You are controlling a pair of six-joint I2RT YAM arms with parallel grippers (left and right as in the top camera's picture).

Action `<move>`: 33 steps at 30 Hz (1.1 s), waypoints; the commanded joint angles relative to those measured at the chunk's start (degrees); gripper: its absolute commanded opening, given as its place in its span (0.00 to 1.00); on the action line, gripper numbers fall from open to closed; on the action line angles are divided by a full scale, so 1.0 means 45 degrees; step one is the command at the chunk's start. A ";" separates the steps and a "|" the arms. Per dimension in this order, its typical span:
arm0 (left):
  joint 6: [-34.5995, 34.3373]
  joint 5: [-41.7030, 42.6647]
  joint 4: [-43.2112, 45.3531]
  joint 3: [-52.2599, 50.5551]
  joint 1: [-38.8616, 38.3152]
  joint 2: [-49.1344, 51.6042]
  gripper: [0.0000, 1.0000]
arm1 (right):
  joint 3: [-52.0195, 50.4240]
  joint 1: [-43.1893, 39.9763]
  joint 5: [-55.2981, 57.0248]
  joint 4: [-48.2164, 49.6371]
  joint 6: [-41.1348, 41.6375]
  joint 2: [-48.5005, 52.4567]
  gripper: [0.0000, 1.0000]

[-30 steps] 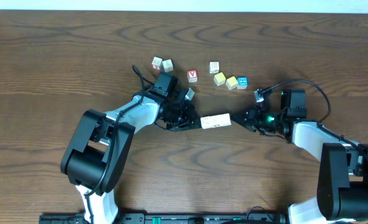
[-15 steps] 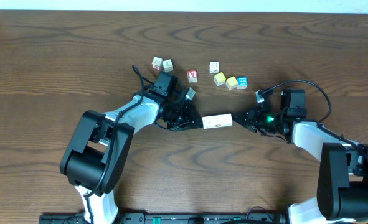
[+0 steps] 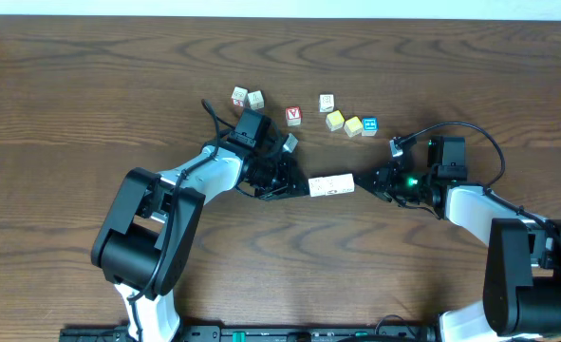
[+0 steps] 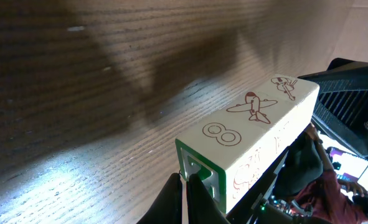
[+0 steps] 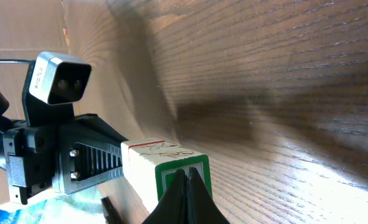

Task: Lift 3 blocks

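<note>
Three whitish blocks (image 3: 330, 184) form one short row, end to end, with faint red drawings on their top faces. My left gripper (image 3: 304, 187) is shut, its tips pressed against the row's left end. My right gripper (image 3: 358, 182) is shut and presses the right end. In the left wrist view the blocks (image 4: 252, 134) show a green-framed end face right at the left gripper (image 4: 185, 177). In the right wrist view the blocks (image 5: 162, 158) meet the right gripper (image 5: 187, 171) the same way. The row's shadow lies apart from it, so it seems clamped just above the table.
Behind the row lie loose cubes: two whitish ones (image 3: 247, 98), a red-lettered one (image 3: 293, 115), a white one (image 3: 327, 102), two yellow ones (image 3: 344, 123) and a blue one (image 3: 369, 125). A camera sits on the left wrist.
The clamped row and both gripper tips have shifted slightly to the right since a second ago. Over the last half second nothing has moved.
</note>
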 commanded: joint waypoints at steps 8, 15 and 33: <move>0.0068 0.1394 0.0287 0.0209 -0.0306 -0.0879 0.07 | -0.0058 0.0656 -0.1520 -0.0063 0.0340 0.0024 0.01; 0.0058 0.1399 0.0282 0.0209 -0.0306 -0.0889 0.07 | 0.0083 0.0656 -0.1851 -0.0039 0.0345 0.0010 0.01; -0.0136 0.1394 0.0296 0.0209 -0.0306 -0.0899 0.07 | 0.0267 0.0661 -0.2278 0.0010 0.0821 -0.0282 0.01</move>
